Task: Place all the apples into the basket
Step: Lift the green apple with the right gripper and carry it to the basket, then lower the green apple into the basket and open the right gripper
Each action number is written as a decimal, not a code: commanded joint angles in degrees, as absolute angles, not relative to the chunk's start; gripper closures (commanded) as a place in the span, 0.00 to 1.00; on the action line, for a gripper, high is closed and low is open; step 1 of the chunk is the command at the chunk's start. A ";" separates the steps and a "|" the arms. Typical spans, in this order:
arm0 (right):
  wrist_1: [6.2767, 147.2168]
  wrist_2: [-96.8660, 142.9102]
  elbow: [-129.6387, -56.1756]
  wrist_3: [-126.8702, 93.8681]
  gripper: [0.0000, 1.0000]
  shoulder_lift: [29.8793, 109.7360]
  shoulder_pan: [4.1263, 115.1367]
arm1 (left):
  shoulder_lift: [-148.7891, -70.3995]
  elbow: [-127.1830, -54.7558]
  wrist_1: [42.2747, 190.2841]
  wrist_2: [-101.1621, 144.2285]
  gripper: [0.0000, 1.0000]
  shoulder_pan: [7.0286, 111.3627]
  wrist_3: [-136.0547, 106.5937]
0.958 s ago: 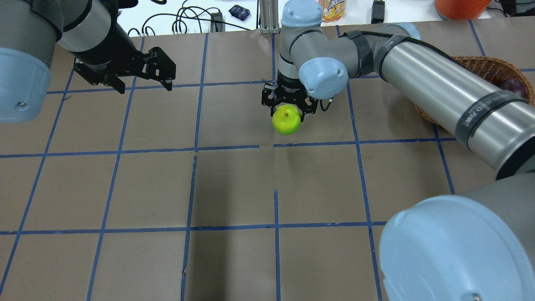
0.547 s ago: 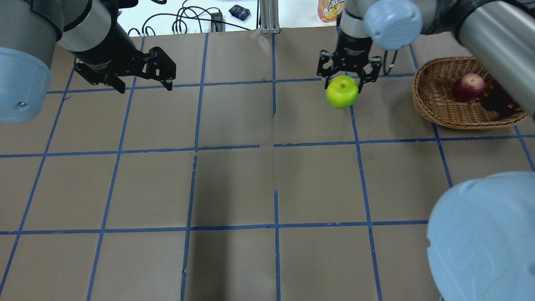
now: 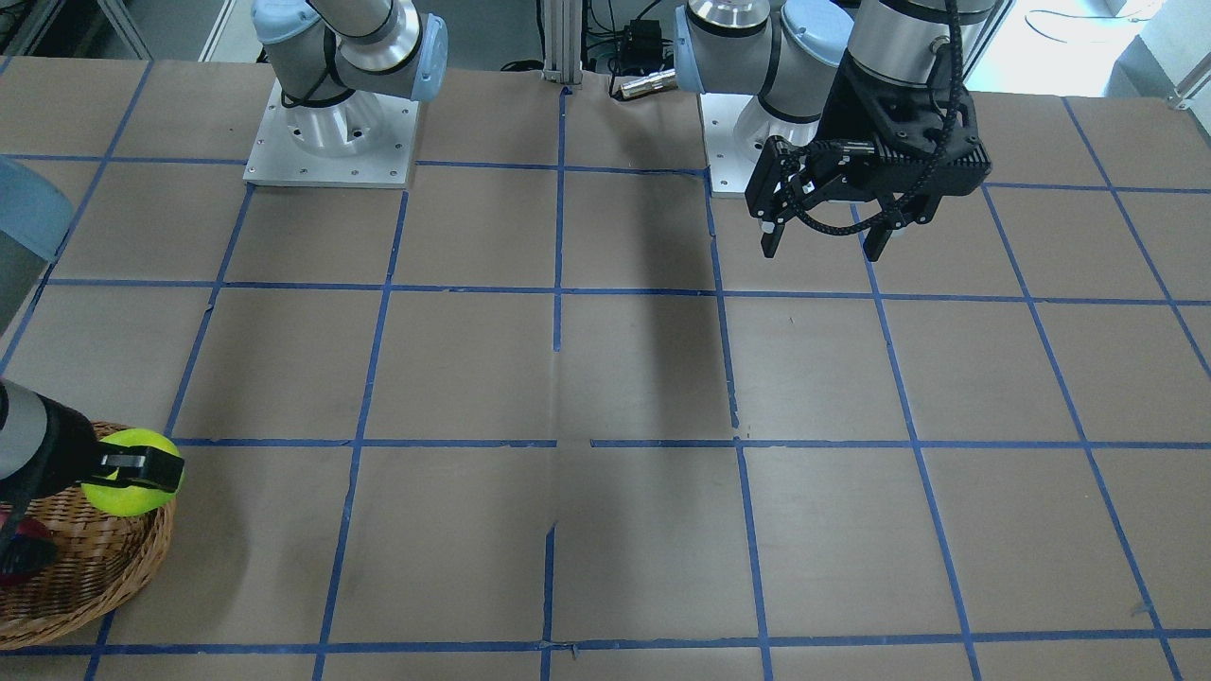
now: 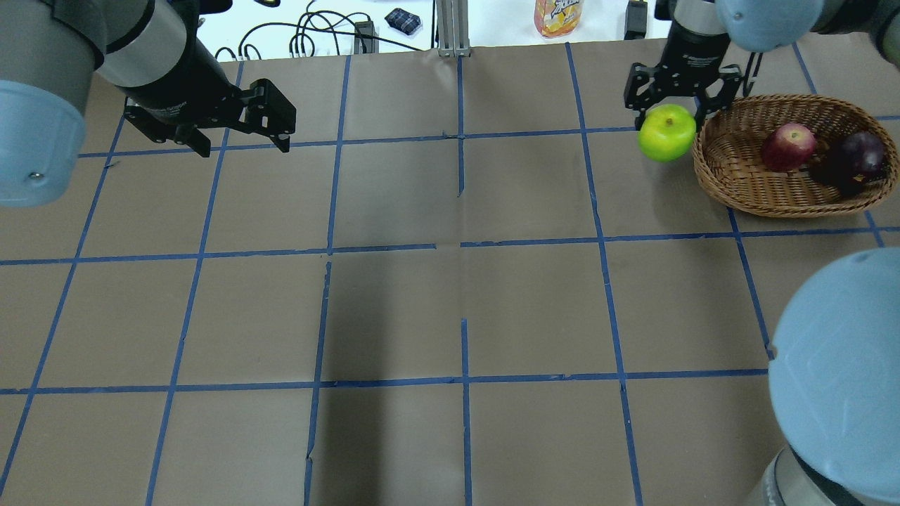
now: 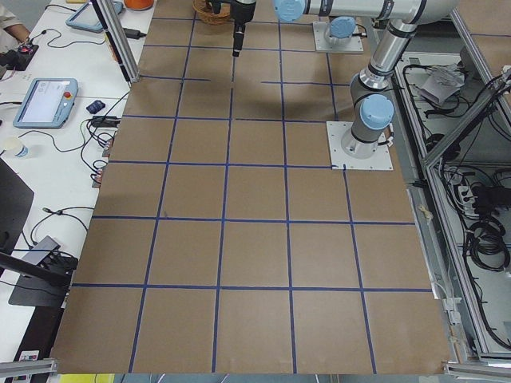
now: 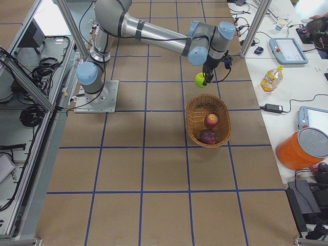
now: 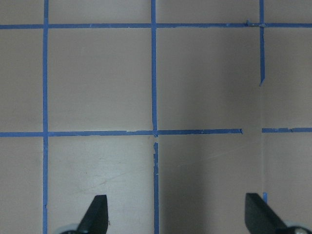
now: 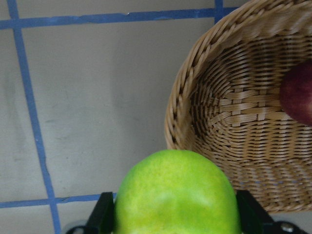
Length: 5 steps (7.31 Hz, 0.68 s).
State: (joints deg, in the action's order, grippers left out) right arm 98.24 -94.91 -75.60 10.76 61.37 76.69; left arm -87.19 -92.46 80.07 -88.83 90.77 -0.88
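Observation:
My right gripper (image 4: 675, 112) is shut on the lime-green apple (image 4: 666, 132) and holds it in the air just beside the left end of the wicker basket (image 4: 731, 193). The green apple fills the bottom of the right wrist view (image 8: 176, 195), with the basket's rim (image 8: 181, 92) just past it. It also shows in the front view (image 3: 125, 472) over the basket's edge (image 3: 114, 577). Two dark red apples (image 4: 788, 147) (image 4: 853, 158) lie in the basket. My left gripper (image 4: 239, 133) is open and empty, held above the far left of the table.
A juice bottle (image 4: 559, 17), cables (image 4: 309, 35) and a small dark item (image 4: 403, 20) lie on the white bench beyond the table's far edge. An orange container (image 6: 302, 148) stands off the table near the basket. Blue tape lines grid the brown table (image 4: 450, 302).
My right arm has carried the green apple from the table's middle to the right, up to the basket's rim. The left arm has not moved.

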 commanded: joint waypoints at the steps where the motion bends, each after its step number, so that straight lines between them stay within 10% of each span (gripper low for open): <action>1: 101.59 -96.85 -75.94 16.06 1.00 58.90 73.67 | -87.19 -92.46 80.07 -88.77 0.00 90.79 -0.88; 5: 105.12 -96.07 -76.29 17.49 0.90 55.03 71.72 | -87.19 -92.46 80.07 -88.77 0.00 90.79 -0.88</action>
State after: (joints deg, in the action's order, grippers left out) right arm 104.71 -96.37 -76.08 17.77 55.90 71.88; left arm -87.19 -92.46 80.07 -88.77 90.79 -0.88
